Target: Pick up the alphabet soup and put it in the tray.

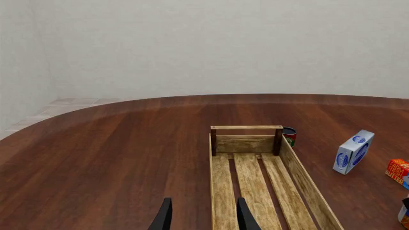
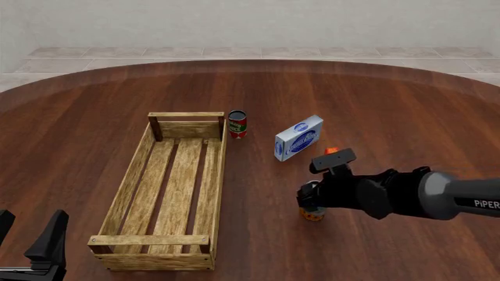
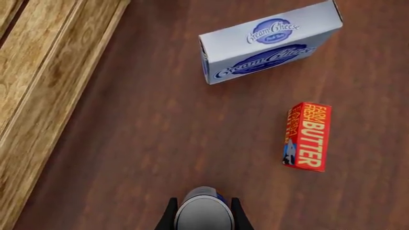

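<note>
Right wrist view: my right gripper [image 3: 203,213] has its two dark fingers [image 3: 168,215] on either side of the small cylindrical alphabet soup can with its blue label and pale silver-white top [image 3: 203,210]; the fingers sit tight against its sides, grasping it. From the front camera, the can's orange-yellow bottom band [image 2: 312,215] shows under the gripper on the dark reddish-brown wooden table [image 2: 375,117], well to 3 o'clock of the long light-wood slatted tray [image 2: 125,193].

Beyond the can, toward 12 o'clock, a red-and-yellow box lettered "Farm Fresh Butter" [image 3: 307,136] lies flat, and farther on at 12 o'clock a white-and-blue cream cheese box [image 3: 268,43] rests on the wood. A small red-and-green can [image 2: 237,124] stands upright just beside the tray's far right corner.

My left gripper [image 1: 203,215] hangs to the left of the near end of the tray, its black fingers [image 1: 164,216] parted and holding nothing. Seen from the front, it sits at the table's near left edge [image 2: 31,246], at about 9 o'clock of the tray's near end bar.
</note>
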Available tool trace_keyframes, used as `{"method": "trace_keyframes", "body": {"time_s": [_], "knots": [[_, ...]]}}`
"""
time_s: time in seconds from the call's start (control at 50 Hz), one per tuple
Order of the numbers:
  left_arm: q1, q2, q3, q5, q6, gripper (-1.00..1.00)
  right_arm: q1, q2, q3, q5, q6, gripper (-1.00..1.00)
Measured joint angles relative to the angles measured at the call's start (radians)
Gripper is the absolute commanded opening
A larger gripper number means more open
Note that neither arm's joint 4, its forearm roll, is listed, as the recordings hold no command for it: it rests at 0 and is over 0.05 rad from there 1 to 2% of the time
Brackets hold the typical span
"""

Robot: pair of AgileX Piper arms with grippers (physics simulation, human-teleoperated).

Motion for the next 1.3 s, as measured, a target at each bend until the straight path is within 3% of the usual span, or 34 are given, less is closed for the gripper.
{"method": "trace_keyframes", "body": {"time_s": [0.28, 0.54, 0.86, 1.3], "knots": [[0.0, 0.0, 0.0, 0.0, 0.0, 1.0, -0.004, -0.026, 0.001, 0.021, -0.029, -1.0], [0.0, 0.0, 0.0, 0.0, 0.0, 1.0, 0.013, -0.101, -0.072, 0.117, -0.081, -1.0], [0.0, 0.0, 0.0, 0.0, 0.0, 1.0, 0.074, -0.128, -0.272, 0.263, -0.156, -1.0], [0.0, 0.0, 0.0, 0.0, 0.0, 1.0, 0.211, -0.001, -0.624, 0.427, -0.214, -1.0]]}}
